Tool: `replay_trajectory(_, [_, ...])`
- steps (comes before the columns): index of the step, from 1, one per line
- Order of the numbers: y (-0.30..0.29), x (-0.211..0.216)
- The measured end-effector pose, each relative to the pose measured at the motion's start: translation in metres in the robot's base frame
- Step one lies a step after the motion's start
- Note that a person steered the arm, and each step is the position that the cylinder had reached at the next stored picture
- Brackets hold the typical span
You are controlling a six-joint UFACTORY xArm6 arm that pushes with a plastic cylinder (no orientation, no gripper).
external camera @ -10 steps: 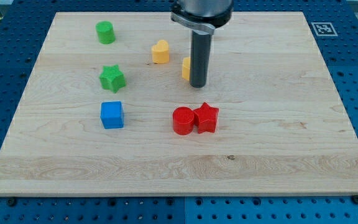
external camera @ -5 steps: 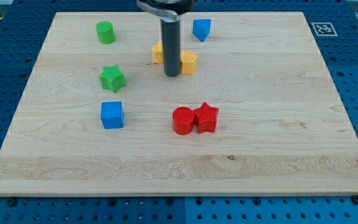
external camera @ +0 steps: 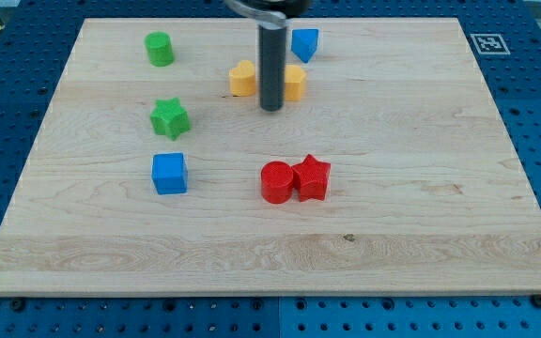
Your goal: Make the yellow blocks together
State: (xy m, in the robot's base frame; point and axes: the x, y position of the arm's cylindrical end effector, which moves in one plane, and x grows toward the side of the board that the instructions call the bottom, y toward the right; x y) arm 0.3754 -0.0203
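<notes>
Two yellow blocks lie near the board's top middle. The left yellow block (external camera: 242,79), heart-like in shape, stands just left of the rod. The right yellow block (external camera: 294,83) is partly hidden behind the rod, its shape unclear. My tip (external camera: 271,107) rests on the board between and slightly below the two, close to both. A small gap, filled by the rod, separates the yellow blocks.
A blue block (external camera: 304,43) sits just above the right yellow one. A green cylinder (external camera: 160,48) and a green star (external camera: 169,118) are on the left, a blue cube (external camera: 169,174) below them. A red cylinder (external camera: 276,182) touches a red star (external camera: 313,178) at centre.
The rod swept left from the right yellow block's right side, then came slightly right between the two. The right yellow block moved up and a little right.
</notes>
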Motion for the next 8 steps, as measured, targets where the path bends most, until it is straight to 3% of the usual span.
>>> replay_trajectory(1, [-0.024, -0.021])
replay_trajectory(5, [-0.08, -0.021])
replay_trajectory(8, [-0.085, -0.042])
